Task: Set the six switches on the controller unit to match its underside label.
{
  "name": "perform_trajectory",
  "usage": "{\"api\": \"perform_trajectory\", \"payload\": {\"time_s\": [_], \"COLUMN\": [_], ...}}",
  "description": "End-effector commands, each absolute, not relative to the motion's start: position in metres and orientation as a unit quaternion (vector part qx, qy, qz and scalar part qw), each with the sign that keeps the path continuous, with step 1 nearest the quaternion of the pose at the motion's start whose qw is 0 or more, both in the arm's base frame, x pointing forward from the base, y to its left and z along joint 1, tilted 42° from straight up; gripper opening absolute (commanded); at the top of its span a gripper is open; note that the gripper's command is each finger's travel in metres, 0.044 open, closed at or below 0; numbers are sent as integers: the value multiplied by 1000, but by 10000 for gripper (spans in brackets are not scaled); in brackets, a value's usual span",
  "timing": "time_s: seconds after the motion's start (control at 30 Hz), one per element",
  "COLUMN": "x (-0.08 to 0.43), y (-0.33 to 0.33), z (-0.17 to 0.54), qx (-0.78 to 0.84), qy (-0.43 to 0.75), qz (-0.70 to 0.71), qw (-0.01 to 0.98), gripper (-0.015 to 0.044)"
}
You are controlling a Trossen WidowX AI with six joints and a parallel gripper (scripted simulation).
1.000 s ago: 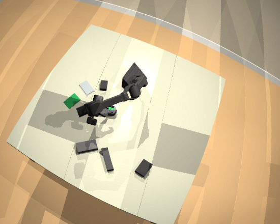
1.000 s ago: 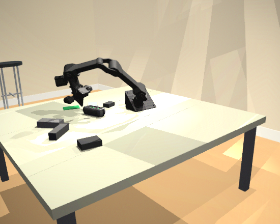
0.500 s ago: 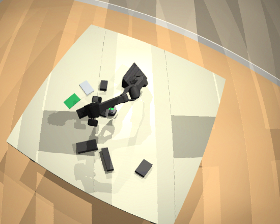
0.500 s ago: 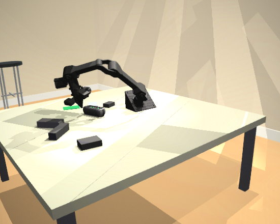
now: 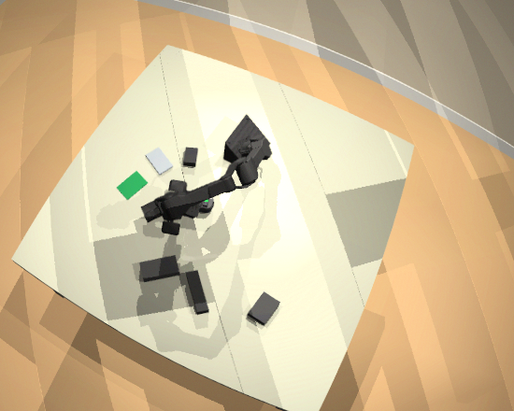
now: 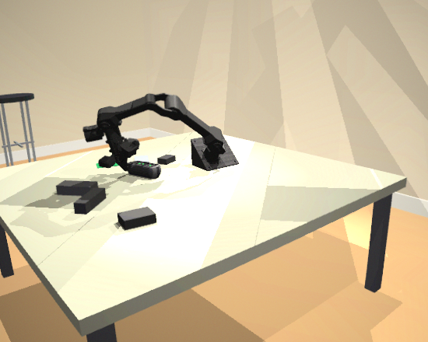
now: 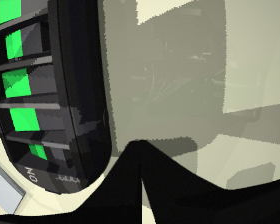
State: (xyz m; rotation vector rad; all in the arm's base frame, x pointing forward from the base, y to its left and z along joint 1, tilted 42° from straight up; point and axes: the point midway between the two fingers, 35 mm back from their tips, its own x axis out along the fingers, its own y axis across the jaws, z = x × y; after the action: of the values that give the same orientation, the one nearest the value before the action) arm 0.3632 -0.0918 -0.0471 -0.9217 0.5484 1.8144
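The dark grey controller unit (image 5: 209, 206) (image 6: 151, 172) (image 7: 86, 75) lies with its switches facing up; the arm covers most of it in the top view. The wrist view shows five of its switches, each with some green showing, and "ON" lettering near its rounded end. Which ends are pressed down is hard to tell. The label on the underside is hidden. My gripper (image 6: 127, 170) (image 7: 137, 148) is shut and empty. Its tips are low beside the unit, near its lettered end in the wrist view. Contact cannot be made out.
A green card (image 5: 132, 185), a pale grey card (image 5: 159, 161) and a small dark block (image 5: 191, 157) (image 6: 166, 159) lie nearby. Two long dark blocks (image 5: 159, 268) (image 5: 197, 291) and another dark block (image 5: 264, 308) (image 6: 137, 218) lie farther off. The arm's base (image 6: 215, 155) stands behind.
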Motion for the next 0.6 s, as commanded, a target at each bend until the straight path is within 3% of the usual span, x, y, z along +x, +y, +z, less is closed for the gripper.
{"api": "perform_trajectory", "payload": {"time_s": [0.0,0.57], "x": [363,362], "y": [-87,-78], "z": [-53,-63], "qx": [-378,-378], "qy": [226,226], "qz": [748,748], "qw": [496,496], "gripper": [0,0]}}
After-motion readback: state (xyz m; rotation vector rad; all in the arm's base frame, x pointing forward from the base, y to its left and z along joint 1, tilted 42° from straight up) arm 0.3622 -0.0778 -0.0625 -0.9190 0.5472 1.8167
